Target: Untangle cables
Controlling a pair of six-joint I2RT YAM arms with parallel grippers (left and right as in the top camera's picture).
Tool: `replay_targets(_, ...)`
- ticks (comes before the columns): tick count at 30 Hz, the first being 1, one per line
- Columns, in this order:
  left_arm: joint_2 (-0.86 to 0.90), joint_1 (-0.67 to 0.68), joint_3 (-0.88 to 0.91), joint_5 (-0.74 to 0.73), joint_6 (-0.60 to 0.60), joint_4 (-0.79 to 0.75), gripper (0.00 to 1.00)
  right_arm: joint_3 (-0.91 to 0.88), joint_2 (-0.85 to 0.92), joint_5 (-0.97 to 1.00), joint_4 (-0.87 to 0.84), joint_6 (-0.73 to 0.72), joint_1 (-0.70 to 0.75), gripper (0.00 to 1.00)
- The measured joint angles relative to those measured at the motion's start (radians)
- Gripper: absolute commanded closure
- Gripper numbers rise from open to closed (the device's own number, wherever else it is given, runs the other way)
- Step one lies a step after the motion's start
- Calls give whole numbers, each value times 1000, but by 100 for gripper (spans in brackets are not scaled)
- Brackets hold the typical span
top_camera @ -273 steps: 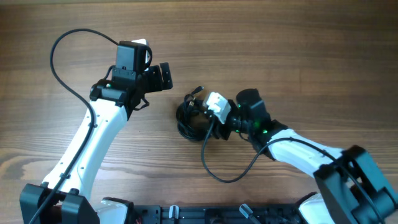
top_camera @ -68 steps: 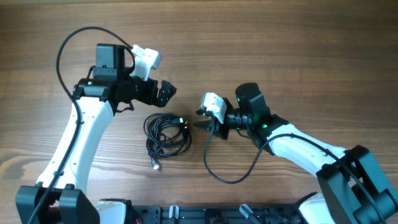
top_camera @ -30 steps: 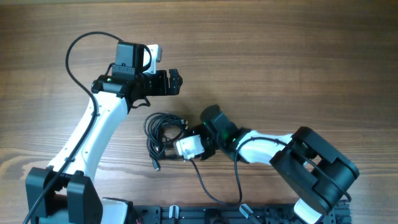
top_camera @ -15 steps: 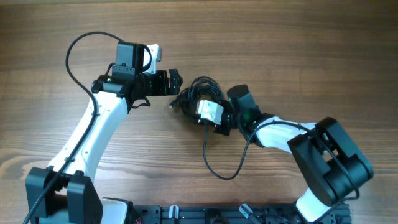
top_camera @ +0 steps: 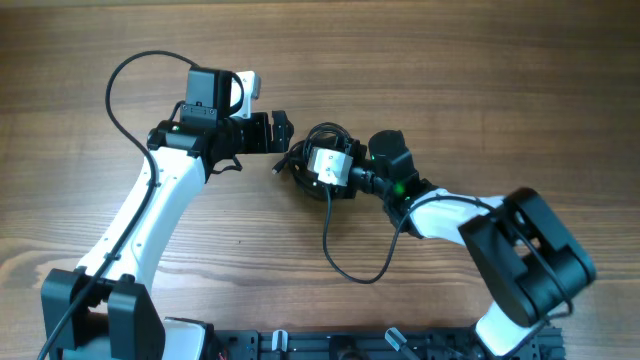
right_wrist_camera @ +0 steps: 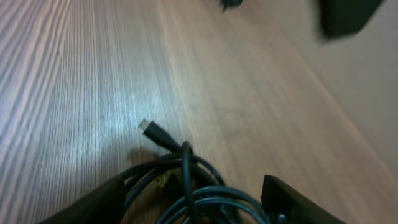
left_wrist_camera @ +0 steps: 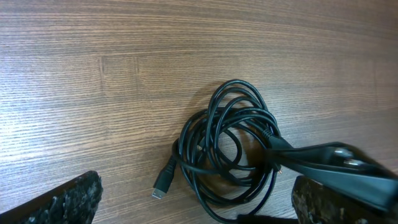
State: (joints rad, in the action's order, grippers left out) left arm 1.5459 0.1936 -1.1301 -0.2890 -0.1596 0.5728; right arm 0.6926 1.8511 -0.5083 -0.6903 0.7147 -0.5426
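Observation:
The cables [top_camera: 322, 136] are a palm-sized tangle of thin black cords at the table's middle. In the left wrist view the cables [left_wrist_camera: 231, 144] lie coiled on the wood, with a loose plug [left_wrist_camera: 163, 184] at the lower left. My right gripper [top_camera: 308, 172] is closing round the tangle; in the right wrist view its fingers [right_wrist_camera: 193, 208] flank the cords [right_wrist_camera: 186, 186], with a plug [right_wrist_camera: 153, 132] sticking out ahead. My left gripper [top_camera: 283, 132] hovers open and empty just left of the tangle, its fingers [left_wrist_camera: 196, 200] wide apart above it.
The wooden table [top_camera: 450, 80] stretches all round. The right arm's thick black cable [top_camera: 350, 275] loops over the table toward the front. The left arm's thick cable [top_camera: 115, 80] arcs at the back left. A black rail [top_camera: 330, 345] runs along the front edge.
My right gripper moved the tangle from the front left back to the middle, beside my left gripper. In the last half second it shifted slightly left. The left arm moved a little.

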Motion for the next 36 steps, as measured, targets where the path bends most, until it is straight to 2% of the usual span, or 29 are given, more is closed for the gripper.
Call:
replay_targets(2,0,0,0,0,0,-1,0,13,51,0,1,0,0,32)
replay_targets(4,0,0,0,0,0,-1,0,44,97,0,1,-11,0,42)
replay_targets(5,0,0,0,0,0,0,0,58,110,0,1,-14,0,43)
replay_targets(6,0,0,0,0,0,0,0,79,131,0,1,-18,0,48)
replay_targets(8,0,0,0,0,0,-1,0,84,137,0,0,-21,0,65)
replay_targets(10,0,0,0,0,0,0,0,86,137,0,0,-24,-3,72)
replay_targets(13,0,0,0,0,0,-1,0,90,137,0,17,-30,-5,71)
replay_targets(14,0,0,0,0,0,0,0,90,137,0,32,-30,-5,58)
replay_targets(16,0,0,0,0,0,0,0,92,138,0,65,-27,-5,50)
replay_targets(18,0,0,0,0,0,0,0,92,138,0,74,-12,-5,52)
replay_targets(21,0,0,0,0,0,2,0,93,139,0,84,-3,-5,71)
replay_targets(22,0,0,0,0,0,2,0,95,143,0,94,4,-5,87)
replay_targets(23,0,0,0,0,0,2,0,95,153,0,101,9,-5,96)
replay_targets(25,0,0,0,0,0,3,0,102,163,-6,98,16,-5,96)
replay_targets(28,0,0,0,0,0,3,2,103,163,-7,51,-50,-5,96)
replay_targets(32,0,0,0,0,-1,2,5,102,145,-7,-10,-180,-5,96)
replay_targets(36,0,-5,0,0,-1,0,9,102,18,-12,-14,-350,-4,96)
